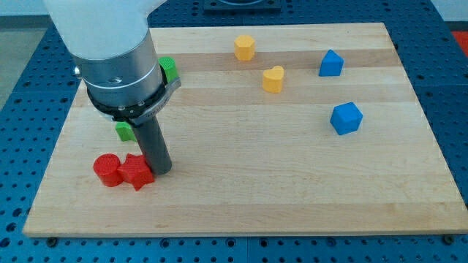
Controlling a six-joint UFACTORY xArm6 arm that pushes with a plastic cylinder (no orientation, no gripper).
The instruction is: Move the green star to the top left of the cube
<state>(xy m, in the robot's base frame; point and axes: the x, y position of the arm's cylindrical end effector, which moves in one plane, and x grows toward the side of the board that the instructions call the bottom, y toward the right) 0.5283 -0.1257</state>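
My tip (162, 171) rests on the board just right of a red star (136, 173), touching or almost touching it. A green block (169, 68) peeks out right of the arm's grey body near the view's top left; its shape is mostly hidden. A second green block (123, 131) shows left of the rod, partly hidden under the arm, and looks boxy. I cannot tell which of the two is the star. A blue cube (346, 117) sits far to the view's right.
A red cylinder (107, 169) touches the red star's left side. Two yellow blocks (245, 47) (273, 79) lie at the top centre. A blue block (330, 63) sits at the top right. The wooden board's (241, 212) bottom edge runs close below the red blocks.
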